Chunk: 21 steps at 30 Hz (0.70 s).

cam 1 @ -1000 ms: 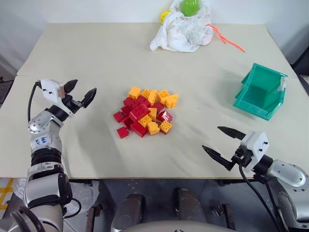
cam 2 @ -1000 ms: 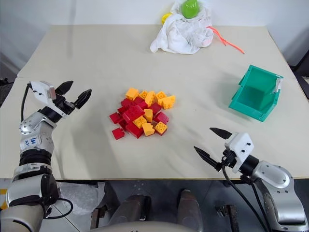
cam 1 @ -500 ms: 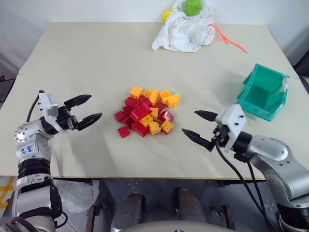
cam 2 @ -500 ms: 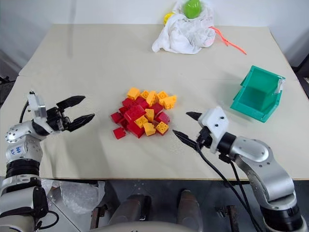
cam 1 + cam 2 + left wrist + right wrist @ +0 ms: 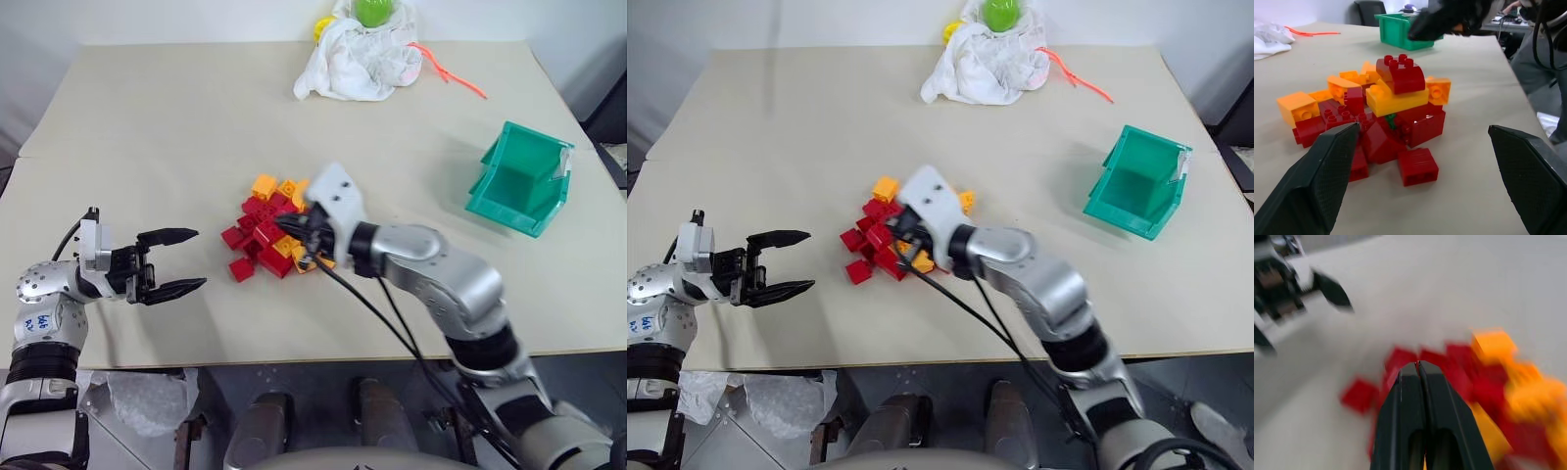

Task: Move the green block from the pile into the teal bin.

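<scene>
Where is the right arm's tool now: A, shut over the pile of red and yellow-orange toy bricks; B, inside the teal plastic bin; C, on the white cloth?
A: the right tool, fingers pressed together, sits over the pile of red and yellow-orange toy bricks.

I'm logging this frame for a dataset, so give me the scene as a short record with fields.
surface: beige table
pile: red and yellow-orange bricks, mid-table
green block: a sliver of green, buried in the pile
teal bin: on robot's right side, apart from the pile
right gripper: shut, over the pile
left gripper: open, level, left of the pile
far edge: white cloth, lime ball
</scene>
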Motion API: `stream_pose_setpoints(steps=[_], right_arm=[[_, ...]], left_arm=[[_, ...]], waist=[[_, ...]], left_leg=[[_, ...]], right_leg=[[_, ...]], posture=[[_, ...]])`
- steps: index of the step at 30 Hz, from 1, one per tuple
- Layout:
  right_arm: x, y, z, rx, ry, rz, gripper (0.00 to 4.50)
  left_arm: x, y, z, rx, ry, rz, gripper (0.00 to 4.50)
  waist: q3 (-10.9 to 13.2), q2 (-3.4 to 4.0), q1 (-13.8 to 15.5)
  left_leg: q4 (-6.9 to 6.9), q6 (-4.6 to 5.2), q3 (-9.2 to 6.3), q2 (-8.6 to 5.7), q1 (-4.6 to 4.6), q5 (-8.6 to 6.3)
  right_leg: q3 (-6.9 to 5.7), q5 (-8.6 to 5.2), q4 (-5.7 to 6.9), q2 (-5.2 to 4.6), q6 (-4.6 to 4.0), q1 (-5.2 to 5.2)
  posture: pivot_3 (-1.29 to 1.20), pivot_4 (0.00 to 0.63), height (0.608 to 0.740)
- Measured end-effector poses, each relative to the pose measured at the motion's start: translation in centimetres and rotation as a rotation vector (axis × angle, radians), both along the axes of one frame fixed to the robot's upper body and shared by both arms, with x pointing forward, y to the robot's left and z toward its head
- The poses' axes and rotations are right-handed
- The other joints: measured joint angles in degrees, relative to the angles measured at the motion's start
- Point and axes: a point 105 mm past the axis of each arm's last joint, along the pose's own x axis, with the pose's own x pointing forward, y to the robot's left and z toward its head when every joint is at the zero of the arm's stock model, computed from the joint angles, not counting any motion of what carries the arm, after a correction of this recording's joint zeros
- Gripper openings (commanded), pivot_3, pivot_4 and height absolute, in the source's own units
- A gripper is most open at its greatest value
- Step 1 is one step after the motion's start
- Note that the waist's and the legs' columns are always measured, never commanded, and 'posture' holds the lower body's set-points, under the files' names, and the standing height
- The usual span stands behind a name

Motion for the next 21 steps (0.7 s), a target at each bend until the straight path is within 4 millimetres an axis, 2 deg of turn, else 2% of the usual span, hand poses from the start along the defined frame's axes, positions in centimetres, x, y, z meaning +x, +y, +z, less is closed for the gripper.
stream_pose_setpoints(steps=[4, 10, 13, 21], right_arm=[[0.9, 2.7, -1.0, -0.034, 0.033, -0.012, 0.02], [1.1, 5.1, -2.8, -0.133, 0.048, 0.004, 0.02], [1.5, 5.0, -4.5, -0.207, 0.068, -0.016, 0.02], [3.8, 3.8, -4.4, -0.289, 0.009, -0.140, 0.02]], left_arm=[[0.9, 0.1, 0.4, -0.016, -0.043, 0.027, 4.50], [1.4, 0.0, 0.5, -0.024, -0.071, 0.042, 4.50], [1.6, -0.2, 0.2, -0.034, -0.064, 0.047, 4.50], [1.7, -0.5, 0.0, -0.043, -0.069, 0.051, 4.50]], waist=[[0.00, -0.01, -0.66], [-0.01, -0.02, -2.15], [-0.01, -0.02, -2.64], [-0.01, -0.02, -2.24]], left_leg=[[0.07, 0.03, -0.01, -0.36, 0.01, 0.02], [0.09, 0.04, -0.01, -0.34, 0.04, 0.01], [0.16, 0.04, -0.01, -0.35, 0.03, 0.01], [0.63, 0.02, -0.01, -0.34, 0.04, 0.00]], right_leg=[[-0.11, 0.05, 0.16, -0.08, -0.10, -0.02], [-0.12, 0.05, 0.26, -0.07, -0.10, -0.08], [-0.11, 0.05, 0.33, -0.08, -0.10, -0.11], [-0.05, 0.05, 0.58, -0.11, -0.10, -0.01]], posture=[[0.00, 0.150, 0.740], [0.00, 0.150, 0.740], [0.00, 0.150, 0.740], [0.00, 0.150, 0.740]])
